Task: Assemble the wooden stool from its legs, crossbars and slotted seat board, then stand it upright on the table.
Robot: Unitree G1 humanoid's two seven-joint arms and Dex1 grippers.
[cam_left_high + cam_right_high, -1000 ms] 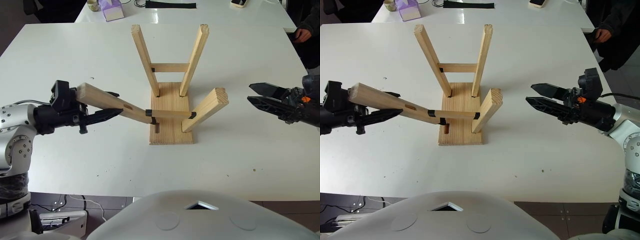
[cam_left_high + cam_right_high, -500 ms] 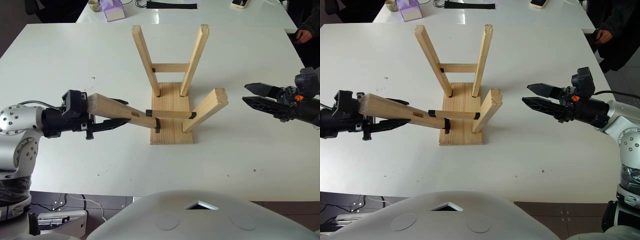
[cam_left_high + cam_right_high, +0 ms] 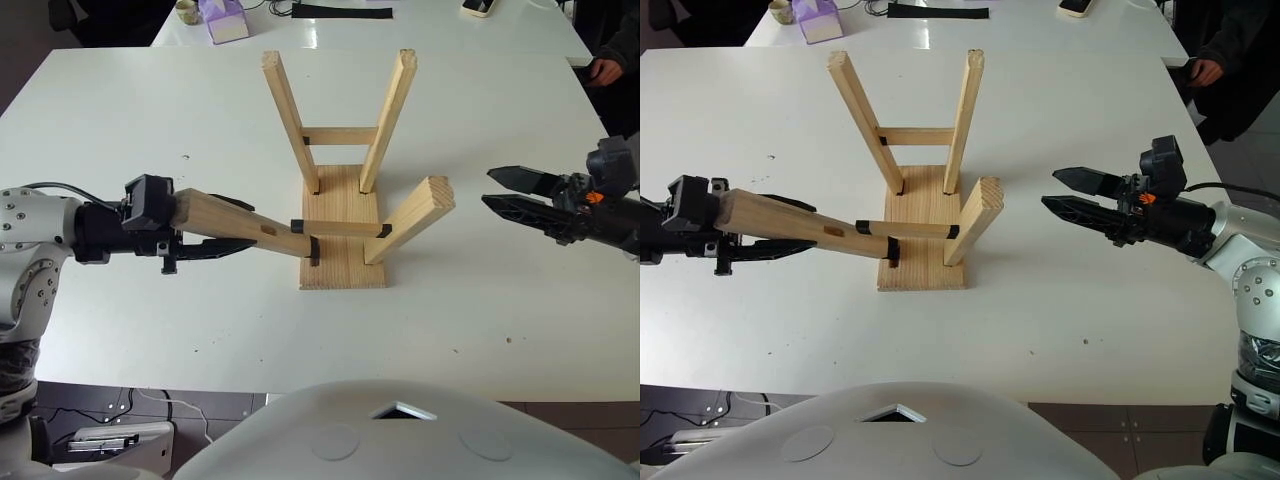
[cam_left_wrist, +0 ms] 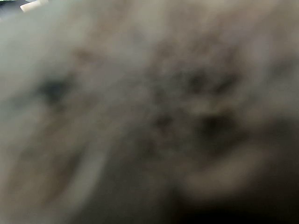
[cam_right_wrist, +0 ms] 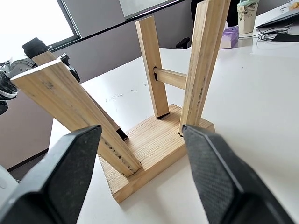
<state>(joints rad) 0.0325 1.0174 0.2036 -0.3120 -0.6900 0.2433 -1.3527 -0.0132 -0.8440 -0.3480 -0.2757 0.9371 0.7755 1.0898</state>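
Left jaws clamped on the outer end of the slanted leg (image 3: 225,218), arm stretched low and level. Its crossbar (image 3: 340,228) meets the tilted leg (image 3: 412,218) over the seat board (image 3: 340,272), which lies flat on the worktop (image 3: 480,310). Right jaws parted wide, level, well apart from the stool.

Legs (image 3: 289,120), seat board (image 3: 345,272): pale bare wood, grainy. Table (image 3: 500,320): smooth, glossy white. Fingers (image 5: 70,177): matt black.

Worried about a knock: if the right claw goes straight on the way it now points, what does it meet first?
Probably the leaning pale wooden leg nearest the open right claw, though relative height and depth are unclear.
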